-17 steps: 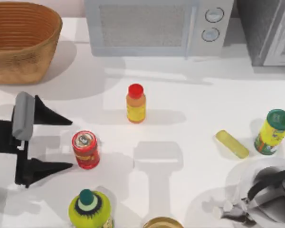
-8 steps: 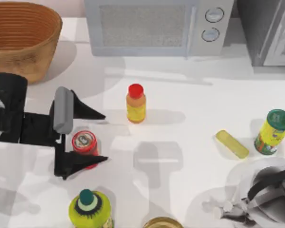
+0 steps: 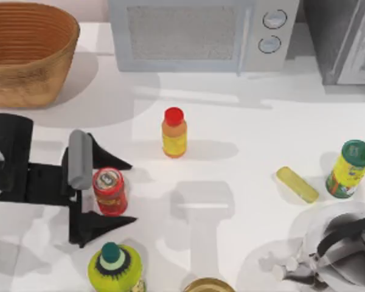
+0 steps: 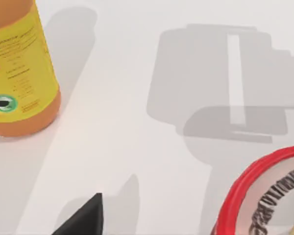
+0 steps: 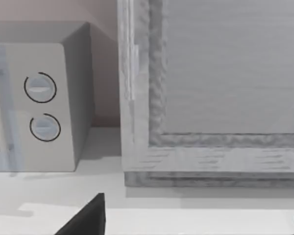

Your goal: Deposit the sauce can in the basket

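Left hand [image 3: 112,191] is sitting wide open around the sauce can [image 3: 109,191], and we're seeing one finger on each side of it with gaps, not squeezing yet. We're looking at the can standing upright on the counter [image 3: 243,128], well apart from the basket [image 3: 27,52] in the top-left corner, while our right hand [image 3: 283,267] is parked bottom right.

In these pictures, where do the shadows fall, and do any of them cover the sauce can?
Top view: soft grey shadows fall to the right of the bottle and the basket; a large arm-shaped shadow lies right of the sauce can, not on it. The open left gripper straddles the can. Left wrist view: the same arm shadow sits on the table beyond the can's rim.
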`<move>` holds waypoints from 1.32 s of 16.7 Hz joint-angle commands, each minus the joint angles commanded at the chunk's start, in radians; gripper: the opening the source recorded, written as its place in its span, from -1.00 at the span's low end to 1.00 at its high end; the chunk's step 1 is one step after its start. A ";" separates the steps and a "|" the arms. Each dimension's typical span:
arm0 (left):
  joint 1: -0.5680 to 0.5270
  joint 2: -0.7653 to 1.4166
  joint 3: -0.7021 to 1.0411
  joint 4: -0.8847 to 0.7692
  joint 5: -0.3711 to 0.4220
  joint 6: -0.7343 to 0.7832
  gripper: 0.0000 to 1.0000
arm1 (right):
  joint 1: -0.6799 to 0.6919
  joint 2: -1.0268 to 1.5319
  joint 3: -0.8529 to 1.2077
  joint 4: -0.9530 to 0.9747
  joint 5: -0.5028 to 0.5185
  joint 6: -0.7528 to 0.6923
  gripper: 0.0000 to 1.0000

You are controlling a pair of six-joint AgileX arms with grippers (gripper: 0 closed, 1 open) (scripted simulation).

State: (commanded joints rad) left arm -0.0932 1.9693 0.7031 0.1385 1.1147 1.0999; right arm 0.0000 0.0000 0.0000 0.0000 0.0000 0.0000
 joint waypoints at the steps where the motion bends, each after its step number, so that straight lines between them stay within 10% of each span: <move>1: 0.000 0.000 0.000 0.000 0.000 0.000 1.00 | 0.000 0.000 0.000 0.000 0.000 0.000 1.00; 14: 0.000 0.000 0.000 0.000 0.000 0.000 -0.96 | 0.000 0.000 0.000 0.000 0.000 0.000 1.00; 22: 0.000 0.000 0.000 0.000 0.000 0.000 -1.00 | 0.000 0.000 0.000 0.000 0.000 0.000 1.00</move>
State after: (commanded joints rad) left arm -0.0932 1.9693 0.7031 0.1385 1.1147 1.0999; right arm 0.0000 0.0000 0.0000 0.0000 0.0000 0.0000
